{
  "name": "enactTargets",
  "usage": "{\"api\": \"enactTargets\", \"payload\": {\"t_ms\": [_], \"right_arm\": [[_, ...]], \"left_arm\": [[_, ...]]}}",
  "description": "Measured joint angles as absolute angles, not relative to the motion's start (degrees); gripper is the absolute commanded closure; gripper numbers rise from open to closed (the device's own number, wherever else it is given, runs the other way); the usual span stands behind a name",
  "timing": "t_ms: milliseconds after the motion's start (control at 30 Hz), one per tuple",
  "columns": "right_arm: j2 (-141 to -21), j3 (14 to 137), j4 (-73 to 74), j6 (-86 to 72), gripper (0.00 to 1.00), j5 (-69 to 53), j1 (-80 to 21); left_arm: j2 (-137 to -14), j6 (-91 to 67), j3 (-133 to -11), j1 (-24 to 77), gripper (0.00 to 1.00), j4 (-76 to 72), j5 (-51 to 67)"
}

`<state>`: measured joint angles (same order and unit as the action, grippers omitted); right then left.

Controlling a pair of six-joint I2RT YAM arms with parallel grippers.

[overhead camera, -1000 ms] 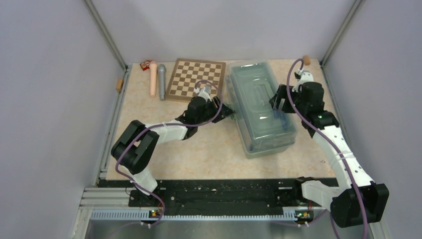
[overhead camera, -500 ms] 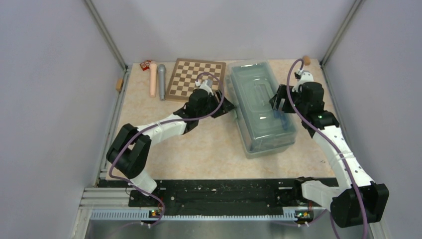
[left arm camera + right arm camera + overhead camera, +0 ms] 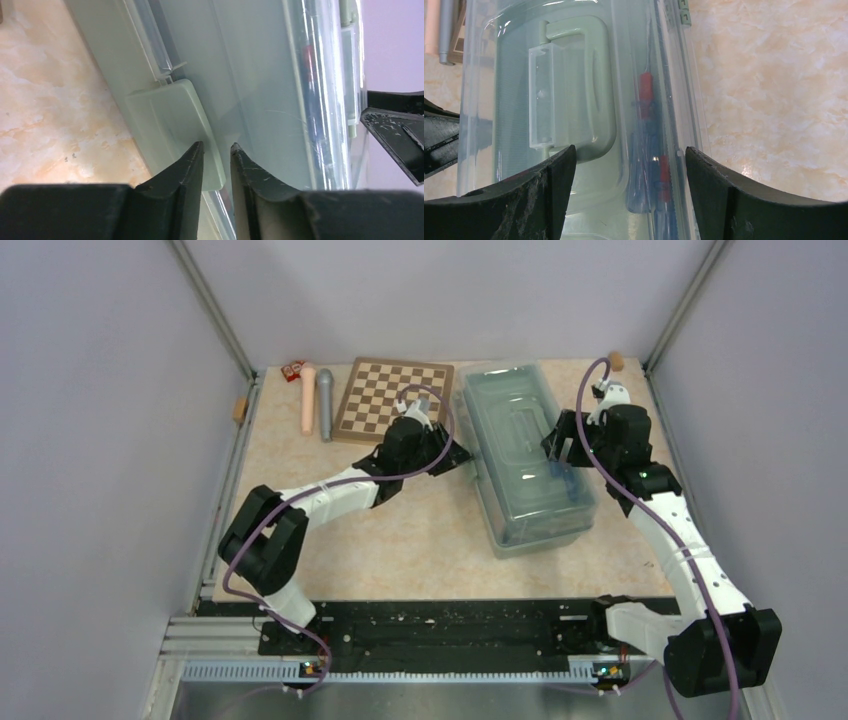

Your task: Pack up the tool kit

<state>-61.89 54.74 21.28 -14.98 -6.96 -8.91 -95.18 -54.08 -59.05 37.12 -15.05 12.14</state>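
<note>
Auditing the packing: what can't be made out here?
- Top view: toolbox contents, blurred by its translucent lid.
- Left wrist view: whether the left gripper pinches the latch; fingers cover its edge.
- Right wrist view: screwdrivers' lower ends, cut off by the bottom edge.
- Top view: red boxes' labels, too small.

The overhead camera is looking down from behind the near edge over the whole table (image 3: 420,540). Both wrist cameras are hovering close at the toolbox (image 3: 520,455), left facing its side, right its lid (image 3: 634,30); all views are sharing it.
</note>
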Motion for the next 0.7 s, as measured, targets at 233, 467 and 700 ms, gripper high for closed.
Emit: {"api": "enactTargets", "payload": {"t_ms": [233, 467, 700], "right_arm": [[-61.9, 54.7, 21.3, -15.0, 0.23, -7.0, -8.9], [-61.9, 54.7, 21.3, -15.0, 0.23, -7.0, -8.9], [-61.5, 54.3, 20.9, -14.9, 0.23, -7.0, -8.9]], "left_arm": [[-95.5, -56.0, -57.9, 37.5, 0.71, -17.5, 9.4], [-95.3, -59.9, -53.3, 38.0, 0.69, -22.3, 6.0], [-95.5, -63.0, -51.9, 38.2, 0.56, -25.3, 5.3]]}}
